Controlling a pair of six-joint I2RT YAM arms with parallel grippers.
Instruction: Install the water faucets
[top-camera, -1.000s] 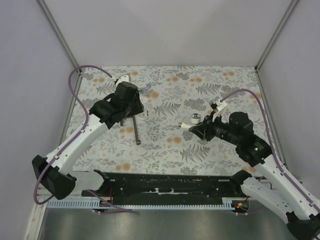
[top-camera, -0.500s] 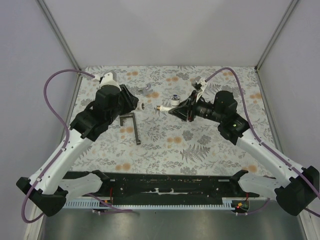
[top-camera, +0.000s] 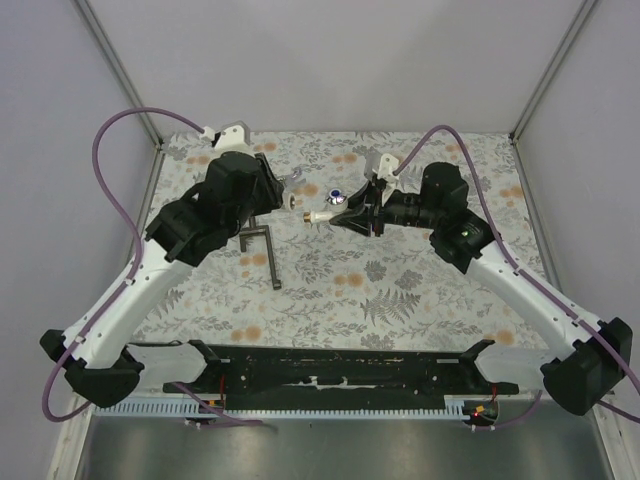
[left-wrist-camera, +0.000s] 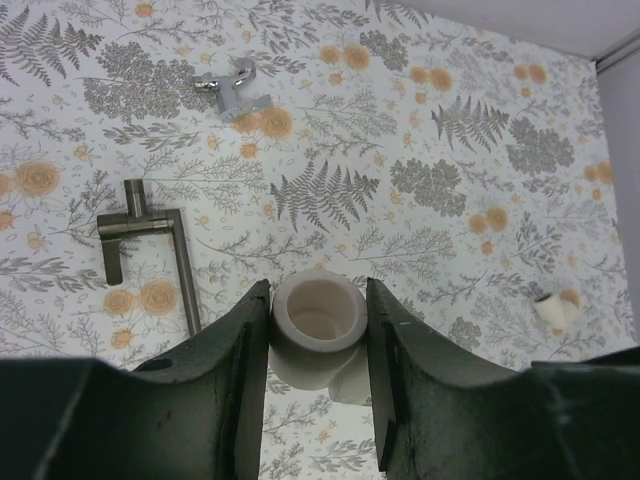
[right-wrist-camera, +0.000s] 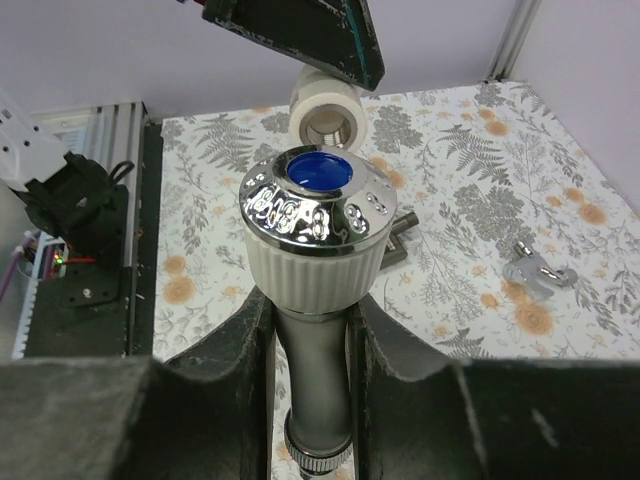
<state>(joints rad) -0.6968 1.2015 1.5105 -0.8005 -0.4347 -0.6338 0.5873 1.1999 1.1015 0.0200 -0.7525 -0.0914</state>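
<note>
My left gripper (top-camera: 284, 205) is shut on a small white elbow fitting (left-wrist-camera: 318, 322) with a metal-threaded mouth, which also shows in the right wrist view (right-wrist-camera: 328, 108). My right gripper (top-camera: 352, 214) is shut on the stem of a water faucet (right-wrist-camera: 318, 225) with a ribbed white knob and a chrome cap with a blue centre. In the top view the faucet (top-camera: 326, 209) points its brass end at the left gripper, a small gap apart, above the back middle of the table. Another small white piece (left-wrist-camera: 555, 308) lies on the cloth to the right.
A dark bent metal tool (top-camera: 262, 245) lies on the flowered cloth below the left gripper, and it also shows in the left wrist view (left-wrist-camera: 150, 235). A small grey metal piece (top-camera: 292, 178) lies behind it near the back. Grey walls stand left, right and behind.
The right arm has swung left and toward the back with the faucet, bringing it close to the left gripper. The left gripper has risen with the white fitting.
</note>
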